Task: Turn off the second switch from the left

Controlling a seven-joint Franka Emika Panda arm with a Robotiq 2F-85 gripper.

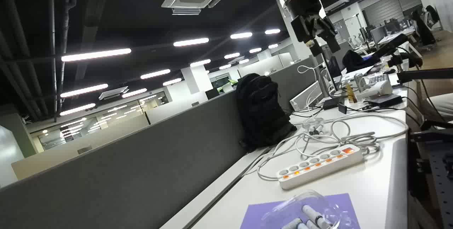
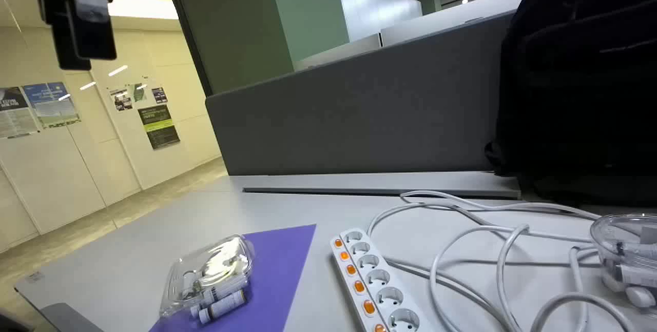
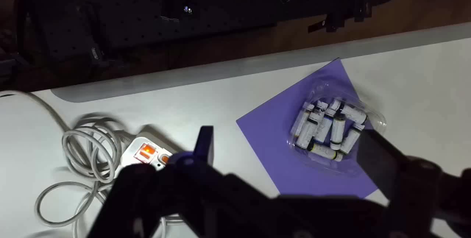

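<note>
With gripper (image 1: 325, 50) spread and empty above the desk (image 1: 371, 186), apparently in the approach step; likely due next to align over the power strip (image 1: 320, 169) lying there, then press the glowing second switch (image 1: 296, 173).

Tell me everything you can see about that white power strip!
The power strip is long, white and looks like plastic. Six round sockets sit in a row, seemingly empty, each with a small orange switch beside it. One switch looks brighter, maybe lit. A bigger orange switch glows at one end, where a pale gray cord comes out. It lies flat, sockets up, on the white desk, apart from the purple sheet.
</note>
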